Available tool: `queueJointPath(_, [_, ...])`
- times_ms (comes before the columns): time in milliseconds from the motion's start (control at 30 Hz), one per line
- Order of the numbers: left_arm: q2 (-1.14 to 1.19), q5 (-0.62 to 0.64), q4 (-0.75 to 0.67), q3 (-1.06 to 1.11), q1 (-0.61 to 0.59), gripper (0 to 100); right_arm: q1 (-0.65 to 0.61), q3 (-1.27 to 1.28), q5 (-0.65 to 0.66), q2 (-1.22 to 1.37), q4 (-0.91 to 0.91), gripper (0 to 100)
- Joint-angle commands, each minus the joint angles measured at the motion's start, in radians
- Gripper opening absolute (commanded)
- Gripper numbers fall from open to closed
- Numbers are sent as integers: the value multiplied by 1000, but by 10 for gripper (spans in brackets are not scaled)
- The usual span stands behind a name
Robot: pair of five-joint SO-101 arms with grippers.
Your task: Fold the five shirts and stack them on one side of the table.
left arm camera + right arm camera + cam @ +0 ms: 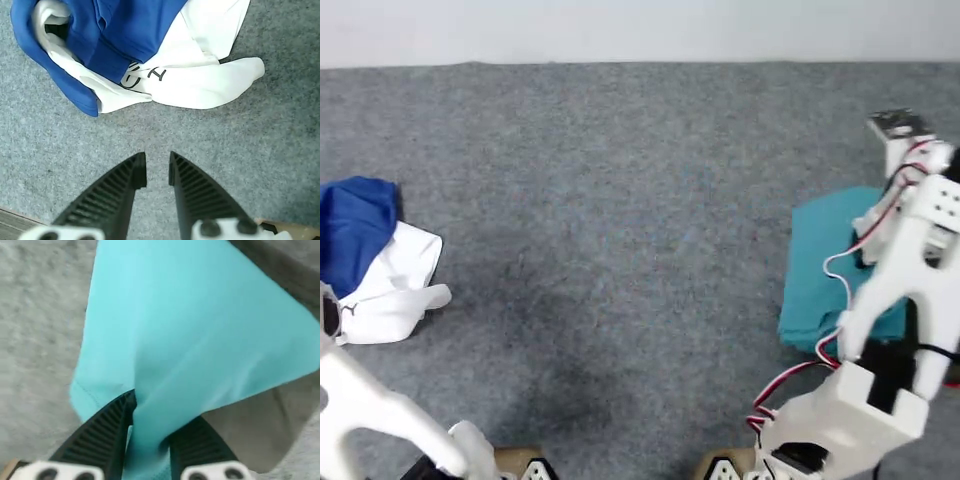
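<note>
Grey tabletop [620, 200] holds one folded-looking teal shirt [820, 270] at right, pinched by my right tool [152, 424], while blue shirt [355, 225] and white shirt [395, 285] lie crumpled at left near my slightly spread left tool [157, 172], so most folding remains.

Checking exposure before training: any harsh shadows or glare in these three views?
High view: soft, even light, no glare; a faint broad shadow on the table near bottom centre. Left wrist view: white shirt bright but folds readable, thin shadow under its edge. Right wrist view: teal shirt casts a dark shadow on the table under its edge.
</note>
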Motion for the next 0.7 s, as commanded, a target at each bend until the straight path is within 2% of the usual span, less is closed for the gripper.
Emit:
queueJointPath(0, [-21,0,17,-2,-3,83,54,-60,35,-67,-54,8])
queueJointPath(233, [-21,0,17,-2,-8,83,120,-54,83,-59,-156,8])
queueJointPath(500, [-21,0,17,-2,-3,83,222,-54,130,104,-292,8])
queueJointPath(667, [-18,0,17,-1,-3,83,252,-60,212,162,-308,9])
